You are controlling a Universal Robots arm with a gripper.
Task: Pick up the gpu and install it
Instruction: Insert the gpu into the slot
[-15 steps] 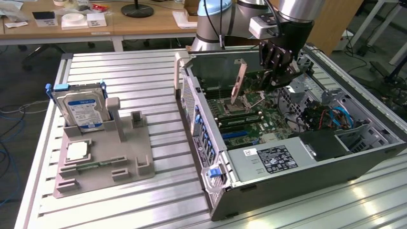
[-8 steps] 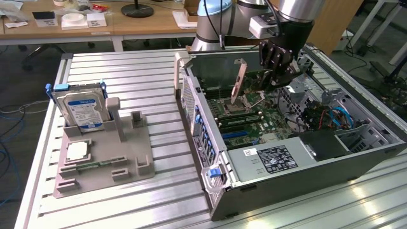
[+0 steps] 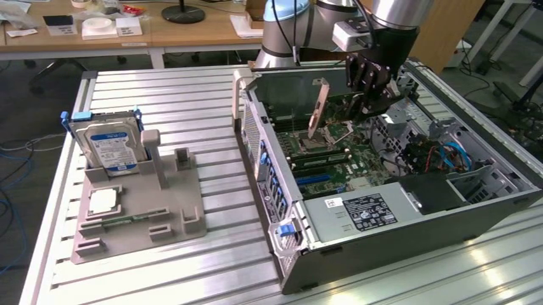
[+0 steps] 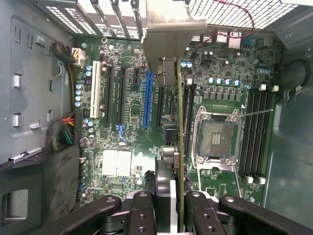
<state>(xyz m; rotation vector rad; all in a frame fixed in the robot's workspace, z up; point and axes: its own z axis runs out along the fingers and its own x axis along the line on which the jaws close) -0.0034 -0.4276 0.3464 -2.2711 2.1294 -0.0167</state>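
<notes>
The gpu (image 3: 320, 109) hangs on edge inside the open computer case (image 3: 280, 210), brownish-orange back toward the exterior view's left, above the green motherboard (image 3: 339, 168). My gripper (image 3: 363, 105) is shut on its end farthest from the bracket. In the wrist view the gpu (image 4: 179, 147) runs edge-on away from my gripper (image 4: 168, 208), its silvery bracket (image 4: 171, 29) at the case's slotted rear wall. Its edge lies over the dark slots between the blue slot (image 4: 148, 98) and the processor socket (image 4: 217, 139). Whether it touches a slot is unclear.
Left of the case in the exterior view, a grey holder (image 3: 174, 210) carries the blue-labelled silver hard drive (image 3: 106, 147) and a square processor chip (image 3: 102, 201). Case walls, drive cages (image 3: 424, 133), cables and the power supply (image 3: 365, 213) crowd the board. Desks stand behind.
</notes>
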